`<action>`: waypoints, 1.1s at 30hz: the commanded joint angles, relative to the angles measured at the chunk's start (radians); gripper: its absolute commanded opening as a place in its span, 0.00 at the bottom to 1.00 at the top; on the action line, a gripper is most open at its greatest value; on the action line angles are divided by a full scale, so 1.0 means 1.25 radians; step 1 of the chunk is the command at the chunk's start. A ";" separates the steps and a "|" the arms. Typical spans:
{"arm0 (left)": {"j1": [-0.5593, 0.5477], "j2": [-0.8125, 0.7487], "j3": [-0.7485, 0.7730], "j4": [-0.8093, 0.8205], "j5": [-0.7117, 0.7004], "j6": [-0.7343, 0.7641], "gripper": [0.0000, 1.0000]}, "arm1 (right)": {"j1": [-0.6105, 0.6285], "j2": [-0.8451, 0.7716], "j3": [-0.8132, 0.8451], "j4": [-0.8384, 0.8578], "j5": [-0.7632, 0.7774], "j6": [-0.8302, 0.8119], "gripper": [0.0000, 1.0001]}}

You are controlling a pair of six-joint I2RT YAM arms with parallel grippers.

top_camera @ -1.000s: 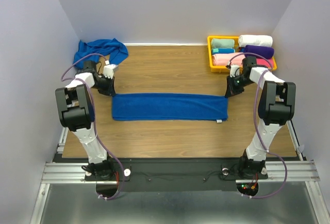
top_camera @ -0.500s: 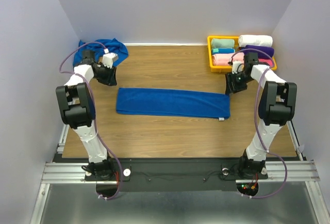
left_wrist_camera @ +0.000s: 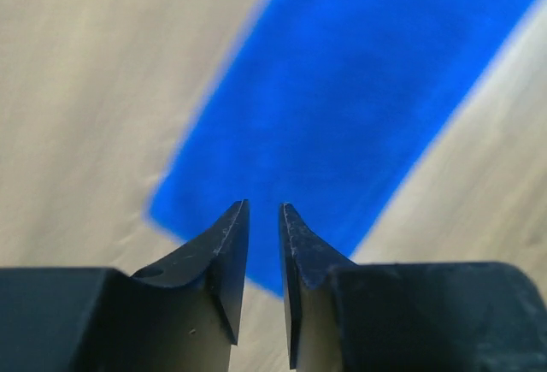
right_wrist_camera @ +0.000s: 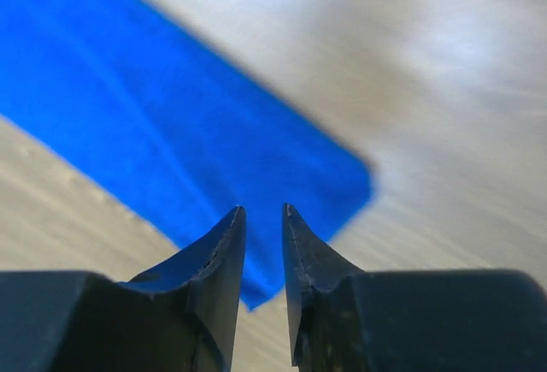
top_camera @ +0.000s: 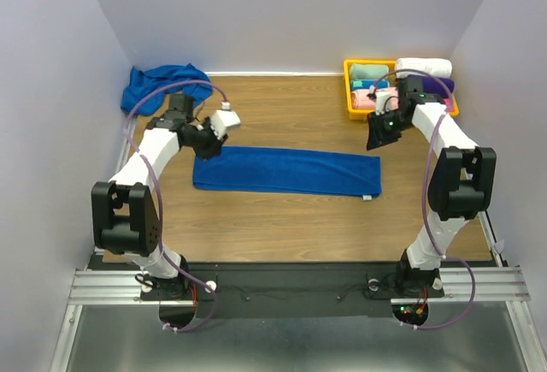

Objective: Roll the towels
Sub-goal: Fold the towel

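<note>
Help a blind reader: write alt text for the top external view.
A long blue towel lies flat across a wooden table, the left gripper near its left end and the right gripper near its right end, neither holding it. A crumpled blue towel sits in the far left corner; a yellow bin of rolled towels stands far right.

We see the left arm [top_camera: 147, 154] rise from its base, fold at the elbow and send its forearm forward and inward. Its wrist tips the left pincer [left_wrist_camera: 263, 208] down and toward the middle. The two dark fingers [left_wrist_camera: 226, 261] stand a narrow gap apart, with nothing between them.

The right arm [top_camera: 446, 137] mirrors it, stretched farther forward. Its forearm climbs away from the elbow, then the wrist bends back inward and down. The right pincer [right_wrist_camera: 263, 211] shows the same slim gap between its jaws, and it too holds nothing.
</note>
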 commanded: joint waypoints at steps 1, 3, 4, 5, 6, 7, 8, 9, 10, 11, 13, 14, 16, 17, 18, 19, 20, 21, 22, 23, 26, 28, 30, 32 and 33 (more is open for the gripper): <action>-0.044 0.015 -0.072 -0.025 -0.065 0.049 0.31 | 0.044 0.027 -0.042 -0.044 -0.018 -0.018 0.28; -0.051 0.023 -0.104 0.000 -0.111 0.017 0.31 | 0.051 0.048 -0.065 -0.030 0.006 -0.023 0.26; -0.054 0.031 -0.111 0.005 -0.125 0.008 0.31 | 0.054 0.061 -0.076 -0.025 0.015 -0.027 0.26; -0.054 0.045 -0.125 0.026 -0.153 -0.028 0.29 | 0.060 0.069 -0.094 -0.012 0.042 -0.035 0.25; -0.054 0.050 -0.134 0.039 -0.168 -0.044 0.29 | 0.061 0.072 -0.105 -0.006 0.053 -0.037 0.25; -0.054 0.056 -0.143 0.049 -0.180 -0.055 0.29 | 0.062 0.076 -0.116 0.000 0.063 -0.042 0.25; -0.054 0.067 -0.154 0.055 -0.192 -0.070 0.29 | 0.065 0.082 -0.138 0.002 0.080 -0.049 0.25; -0.054 0.072 -0.161 0.066 -0.200 -0.087 0.29 | 0.066 0.083 -0.139 0.004 0.088 -0.049 0.25; -0.054 0.078 -0.164 0.088 -0.206 -0.118 0.29 | 0.070 0.082 -0.164 0.009 0.094 -0.056 0.25; -0.054 0.098 -0.163 0.091 -0.210 -0.127 0.29 | 0.078 0.079 -0.180 0.012 0.109 -0.061 0.25; -0.052 0.131 -0.157 0.110 -0.226 -0.158 0.28 | 0.099 0.074 -0.228 0.013 0.118 -0.066 0.25; -0.051 0.141 -0.146 0.116 -0.235 -0.162 0.28 | 0.108 0.063 -0.244 0.013 0.121 -0.065 0.25; -0.047 0.168 -0.123 0.137 -0.253 -0.175 0.28 | 0.126 0.049 -0.290 0.013 0.127 -0.066 0.25; -0.044 0.201 -0.085 0.138 -0.258 -0.184 0.28 | 0.144 0.042 -0.304 0.013 0.125 -0.066 0.25; -0.041 0.221 -0.059 0.136 -0.265 -0.188 0.28 | 0.154 0.034 -0.318 0.013 0.123 -0.066 0.25; -0.034 0.240 -0.030 0.134 -0.267 -0.194 0.28 | 0.163 0.022 -0.327 0.010 0.123 -0.061 0.25; -0.030 0.277 0.031 0.130 -0.270 -0.209 0.27 | 0.182 0.016 -0.347 0.004 0.117 -0.060 0.25; -0.025 0.298 0.066 0.124 -0.271 -0.219 0.27 | 0.192 0.004 -0.357 0.002 0.114 -0.061 0.25; -0.019 0.337 0.103 0.118 -0.270 -0.230 0.27 | 0.215 -0.004 -0.366 -0.002 0.109 -0.060 0.25; -0.017 0.358 0.141 0.110 -0.265 -0.238 0.27 | 0.230 -0.011 -0.374 -0.007 0.104 -0.061 0.25; -0.016 0.433 0.325 0.083 -0.222 -0.279 0.29 | 0.290 -0.038 -0.378 -0.031 0.055 -0.066 0.27; -0.016 0.476 0.424 0.053 -0.184 -0.306 0.33 | 0.337 -0.047 -0.346 -0.042 -0.038 -0.051 0.32; -0.016 0.491 0.471 0.037 -0.128 -0.322 0.36 | 0.369 -0.043 -0.318 -0.050 -0.105 -0.036 0.34; -0.016 0.475 0.492 0.022 -0.082 -0.338 0.37 | 0.386 -0.039 -0.273 -0.071 -0.189 -0.020 0.37; -0.016 0.457 0.484 0.024 -0.071 -0.340 0.38 | 0.386 -0.044 -0.259 -0.082 -0.210 -0.019 0.38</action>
